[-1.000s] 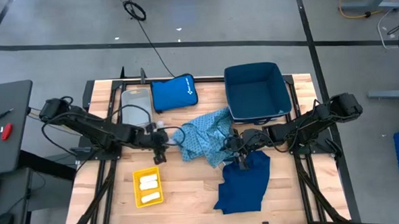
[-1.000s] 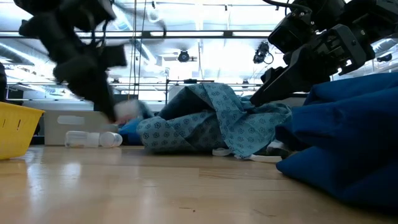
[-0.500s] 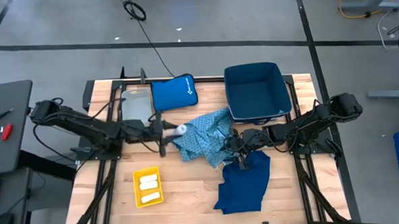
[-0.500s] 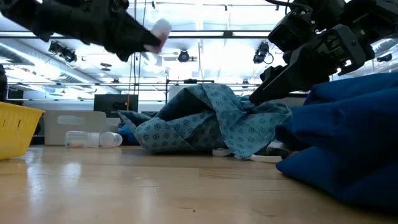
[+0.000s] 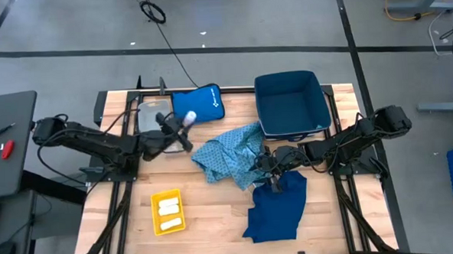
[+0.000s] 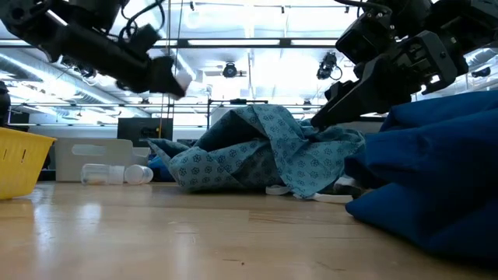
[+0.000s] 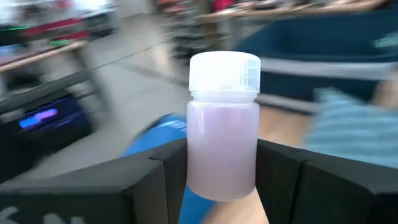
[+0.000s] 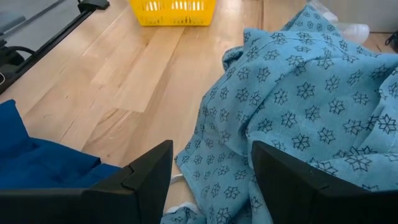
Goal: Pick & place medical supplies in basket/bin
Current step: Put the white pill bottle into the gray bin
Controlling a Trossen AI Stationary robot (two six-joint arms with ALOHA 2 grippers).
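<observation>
The left gripper is raised above the table's far left part, near the royal-blue pouch and beside the clear tub, and it pinches a small vial with a white cap between its two fingers; in the left wrist view the vial stands upright in the grip, cap above the fingers, its translucent body pressed on both sides. In the low view the same gripper hangs well above the tabletop. The right gripper is low at the middle of the table, just at the edge where the light-blue patterned garment meets the navy garment; its fingers are spread apart with nothing between them, the patterned cloth lying just ahead of them and a fold of the navy cloth to one side. The yellow basket sits on the near left part of the table with white rolls inside it, well apart from both grippers. The navy bin stands at the far right, beyond the patterned garment. In the low view another vial lies on its side on the table, in front of the tub and left of the patterned garment.
</observation>
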